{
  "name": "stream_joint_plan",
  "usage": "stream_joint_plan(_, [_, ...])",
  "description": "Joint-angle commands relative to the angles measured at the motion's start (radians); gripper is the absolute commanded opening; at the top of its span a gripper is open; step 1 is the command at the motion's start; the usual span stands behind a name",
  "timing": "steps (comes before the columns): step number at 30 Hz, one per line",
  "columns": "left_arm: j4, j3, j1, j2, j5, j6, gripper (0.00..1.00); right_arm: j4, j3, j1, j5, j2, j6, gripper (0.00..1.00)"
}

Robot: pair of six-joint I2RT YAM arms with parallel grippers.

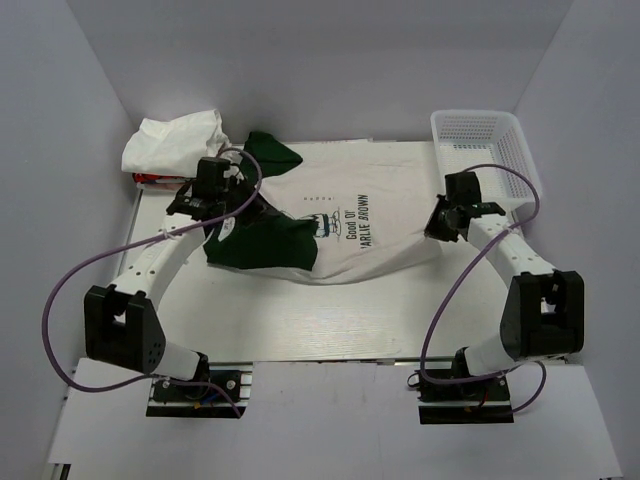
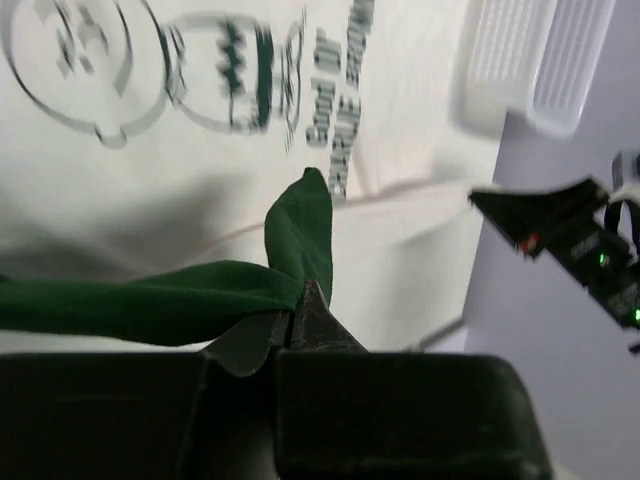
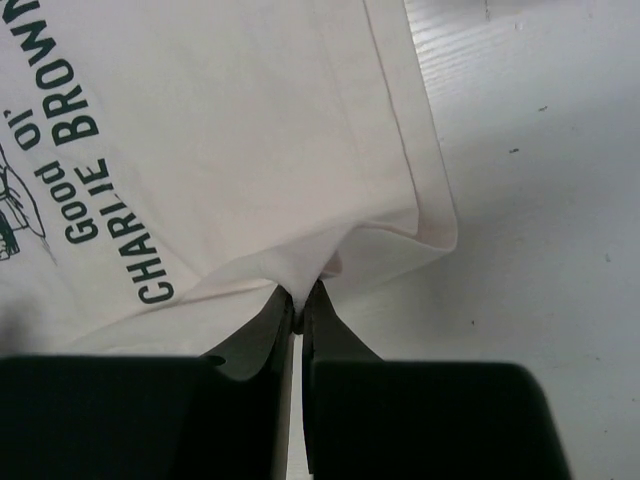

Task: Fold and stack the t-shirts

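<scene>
- big shirt [image 1: 375, 215], off-white w/ dark green parts, lay spread across the middle of the table [image 1: 330, 320], collar end to the left, hem end to the right.
- dark lettering [image 1: 362, 225] ran across its chest; right wrist view read "good ol' charlie brown" [image 3: 75, 130].
- left gripper [image 1: 228, 212] sat at the shirt's left end, fingers closed tight on the green sleeve [image 1: 262, 242].
- left wrist view: left gripper [image 2: 300, 300] had a fold of the green sleeve [image 2: 170, 305] pinched betw. its tips, cloth held up off the shirt body; a green flap stood up just past the tips.
- 2nd green part [image 1: 272, 150] lay at the back left of the shirt, flat on the table.
- right gripper [image 1: 447, 222] was at the shirt's right end, near the front corner of the hem.
- right wrist view: right gripper [image 3: 298, 300] was clamped on the big shirt [image 3: 230, 130] at its edge, cloth bunched into a small peak at the tips, the hem corner curled just beside them.
- white shirt [image 1: 172, 140] sat rumpled in the back left corner, apart from the big one.
- red shirt [image 1: 152, 180] showed only as a sliver under the white one's front edge; couldn't tell its shape.
- basket [image 1: 490, 150], white mesh, stood at the back right, just beside the shirt's hem end; also seen top right in the left wrist view [image 2: 530, 60].
</scene>
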Motion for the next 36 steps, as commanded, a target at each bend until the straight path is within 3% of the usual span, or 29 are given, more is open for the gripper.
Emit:
stream_joint_plan(1, [0.055,0.091,0.04,0.03,-0.115,0.038,0.0,-0.002,0.085,-0.001,0.049,0.043,-0.023,0.0])
stream_joint_plan(12, [0.161,0.27,0.123,0.238,-0.166,0.196,0.0,-0.04,0.304,-0.004,0.139,0.234,-0.041,0.0])
stream_joint_plan(21, [0.145,0.517,0.201,0.608,-0.13,0.207,0.0,-0.103,0.435,-0.005,0.256,0.418,0.02,0.0])
stream_joint_plan(22, [0.144,0.577,0.201,0.641,-0.097,0.207,0.12,-0.118,0.465,-0.007,0.25,0.425,0.017,0.88])
stream_joint_plan(23, [0.144,0.609,0.215,0.672,-0.02,0.207,0.33,-0.121,0.47,-0.004,0.244,0.429,0.015,0.91])
stream_joint_plan(24, [0.144,0.635,0.215,0.722,0.018,0.207,0.88,-0.121,0.476,-0.001,0.239,0.43,0.008,0.91])
stream_joint_plan(25, [0.144,0.68,0.224,0.742,0.051,0.207,1.0,-0.112,0.475,0.001,0.195,0.426,-0.004,0.91])
stream_joint_plan(29, [0.15,0.709,0.224,0.765,0.144,0.207,1.0,-0.071,0.41,0.021,0.103,0.357,-0.023,0.91])
stream_joint_plan(36, [0.212,0.599,0.215,0.68,0.167,0.252,1.0,-0.01,0.278,0.07,-0.008,0.275,-0.05,0.91])
